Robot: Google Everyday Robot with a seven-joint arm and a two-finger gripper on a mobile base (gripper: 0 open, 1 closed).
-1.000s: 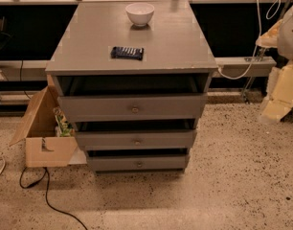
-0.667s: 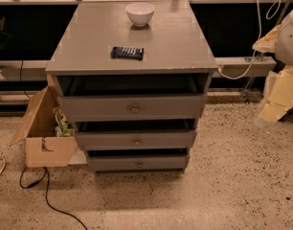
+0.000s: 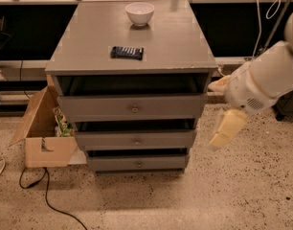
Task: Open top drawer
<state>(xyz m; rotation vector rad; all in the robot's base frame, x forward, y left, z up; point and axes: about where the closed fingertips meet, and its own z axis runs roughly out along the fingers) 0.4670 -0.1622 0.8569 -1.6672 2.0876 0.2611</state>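
The top drawer is the widest of three grey drawer fronts in a grey cabinet, with a small round knob at its centre. A dark gap shows between its top edge and the cabinet top. My gripper is at the right of the cabinet, level with the top drawer and just off its right end. Its two cream fingers stand apart, one finger hanging down, and hold nothing. It does not touch the knob.
A white bowl and a dark packet lie on the cabinet top. An open cardboard box stands on the floor at the left, with a black cable in front of it. Dark shelving runs behind.
My arm and gripper have moved left and down from the right edge of the view toward the cabinet's right side. The drawers have not moved.
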